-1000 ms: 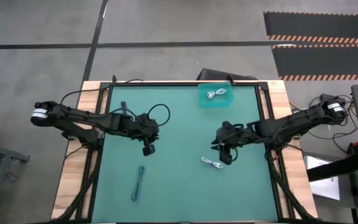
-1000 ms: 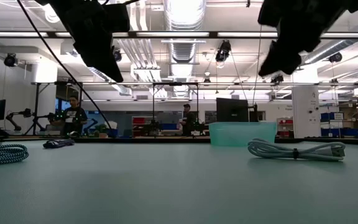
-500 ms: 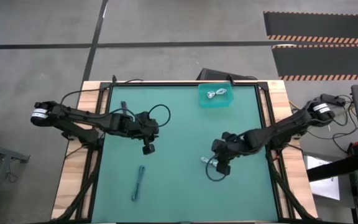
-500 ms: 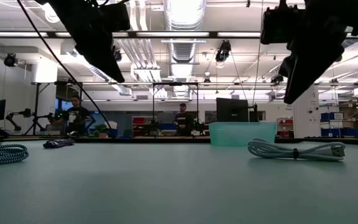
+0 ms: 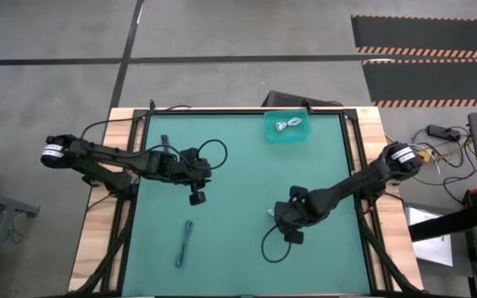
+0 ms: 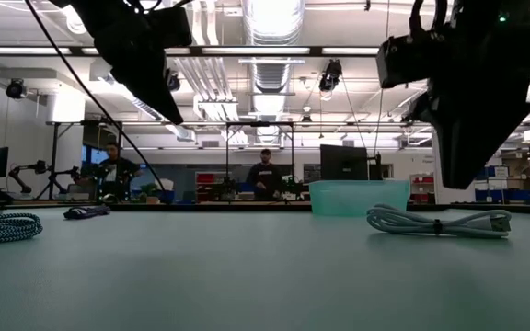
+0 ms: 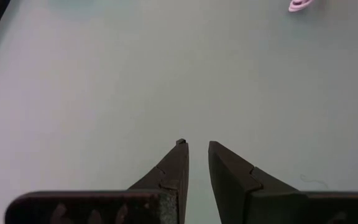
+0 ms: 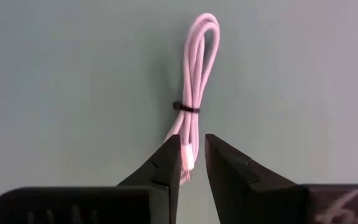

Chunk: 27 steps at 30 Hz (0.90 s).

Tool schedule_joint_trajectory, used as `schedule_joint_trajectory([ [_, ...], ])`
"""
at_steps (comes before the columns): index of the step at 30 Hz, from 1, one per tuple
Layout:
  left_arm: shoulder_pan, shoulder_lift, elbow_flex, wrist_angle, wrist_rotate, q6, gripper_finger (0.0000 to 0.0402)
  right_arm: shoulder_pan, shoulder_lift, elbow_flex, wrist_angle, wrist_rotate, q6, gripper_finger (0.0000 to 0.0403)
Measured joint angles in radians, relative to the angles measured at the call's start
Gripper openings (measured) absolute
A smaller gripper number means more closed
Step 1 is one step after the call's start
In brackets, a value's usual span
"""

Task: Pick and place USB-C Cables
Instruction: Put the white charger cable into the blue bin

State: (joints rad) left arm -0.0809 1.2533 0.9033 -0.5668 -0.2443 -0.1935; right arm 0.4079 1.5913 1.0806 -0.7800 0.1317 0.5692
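Observation:
A white coiled cable [image 8: 194, 81] with a dark tie lies flat on the green mat [image 5: 272, 213] [image 6: 438, 222]. My right gripper [image 8: 192, 138] [image 5: 292, 225] hangs just above its near end, fingers almost together, touching nothing [image 6: 458, 184]. A second white cable [image 5: 288, 125] lies in the teal bin [image 5: 288, 136]. A blue-grey straight bundle [image 5: 185, 242] [image 6: 3, 227] rests on the mat near the left. A small dark bundle [image 6: 86, 211] lies far left in the low view. My left gripper [image 5: 195, 199] [image 7: 196, 143] waits slightly open above bare mat.
The teal bin [image 6: 357, 197] stands at the mat's far edge, right of centre. A loop of the right arm's black wiring [image 5: 273, 248] hangs over the mat near the right gripper. The wooden table border [image 5: 98, 240] frames the mat. People stand in the room beyond.
My right gripper has moved toward the near edge and a little to the left, and has come down over the white cable on the mat. Its wiring loop now trails over the mat beside it. The cables have kept still.

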Motion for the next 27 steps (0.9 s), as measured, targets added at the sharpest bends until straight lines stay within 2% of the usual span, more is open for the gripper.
schedule_joint_trajectory([
  [5, 0.0, 0.0, -0.022, 0.001, 0.0, 0.0, 0.0045, 0.0, 0.023, 0.011, 0.038, 0.024, -0.021, 0.0097],
  [16, 0.0, 0.0, -0.044, 0.0, 0.0, -0.008, 0.0045, -0.001, 0.054, -0.053, 0.167, 0.054, -0.029, 0.0161],
  [20, 0.0, -0.001, -0.044, 0.003, 0.0, -0.006, 0.0045, -0.007, 0.066, -0.075, 0.213, 0.056, -0.013, 0.0163],
  [27, 0.0, -0.006, -0.044, 0.009, 0.0, -0.005, 0.0045, -0.009, 0.087, -0.09, 0.25, 0.072, -0.007, 0.0144],
])
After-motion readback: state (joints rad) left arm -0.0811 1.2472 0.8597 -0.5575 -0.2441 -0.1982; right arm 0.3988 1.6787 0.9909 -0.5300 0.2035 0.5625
